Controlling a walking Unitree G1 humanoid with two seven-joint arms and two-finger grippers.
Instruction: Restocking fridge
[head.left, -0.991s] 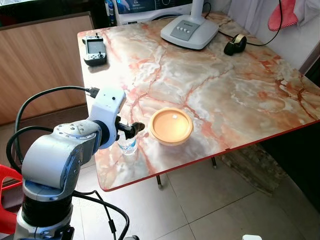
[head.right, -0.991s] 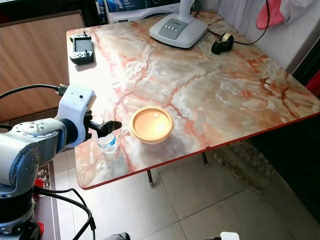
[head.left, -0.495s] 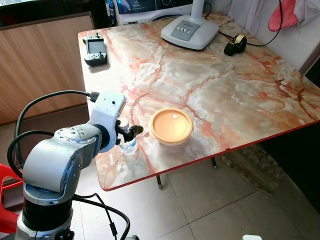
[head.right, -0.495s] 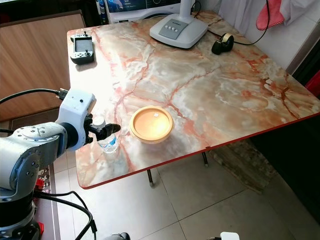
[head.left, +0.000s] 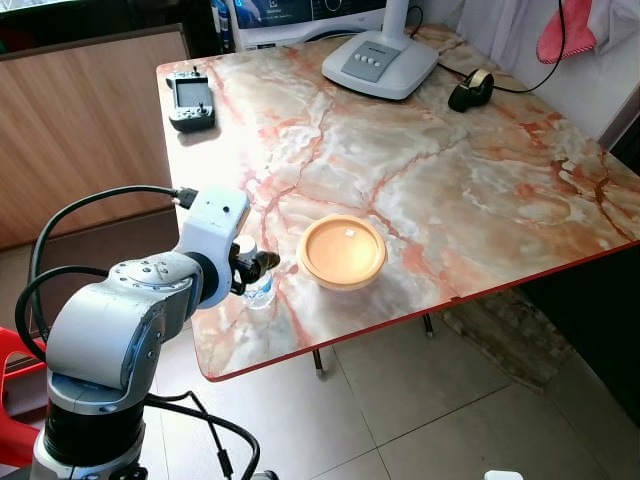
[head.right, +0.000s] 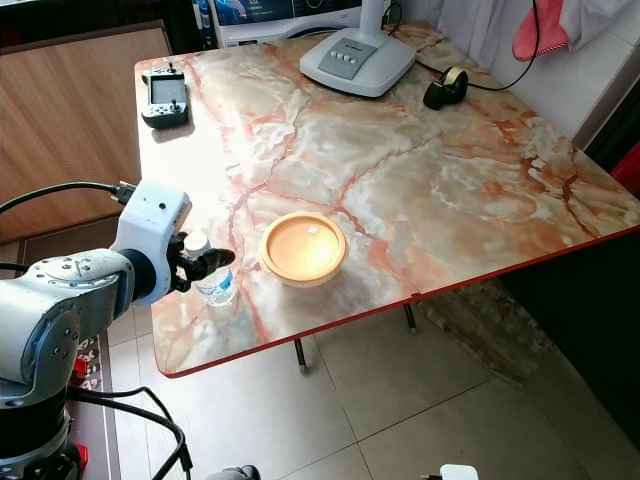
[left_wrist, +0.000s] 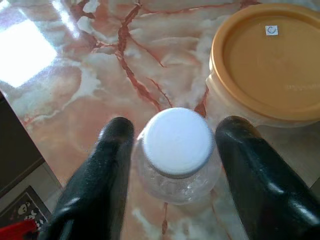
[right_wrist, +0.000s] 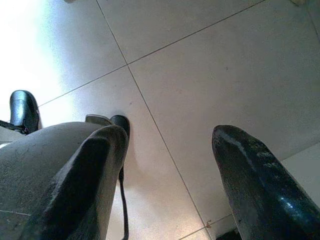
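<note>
Big pink-veined marble tabletop fills the upper frame. Round orange-lidded plastic container sits centre, near the front edge. Just left of it stands a small clear plastic bottle with a white cap. Left claw is spread wide around the bottle, fingers flanking it, not clearly touching. Right claw hangs open over tiled floor.

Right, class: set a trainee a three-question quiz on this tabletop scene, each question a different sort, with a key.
1. True or false: the left gripper has its fingers either side of the white-capped clear bottle.
2. What stands beside the bottle? A) orange-lidded container B) mug C) plate
3. Fill in: the black handheld controller lies at the marble table's far ____ corner.

Key: 1 true; 2 A; 3 left. The right gripper hangs idle, open, over the floor tiles.
</note>
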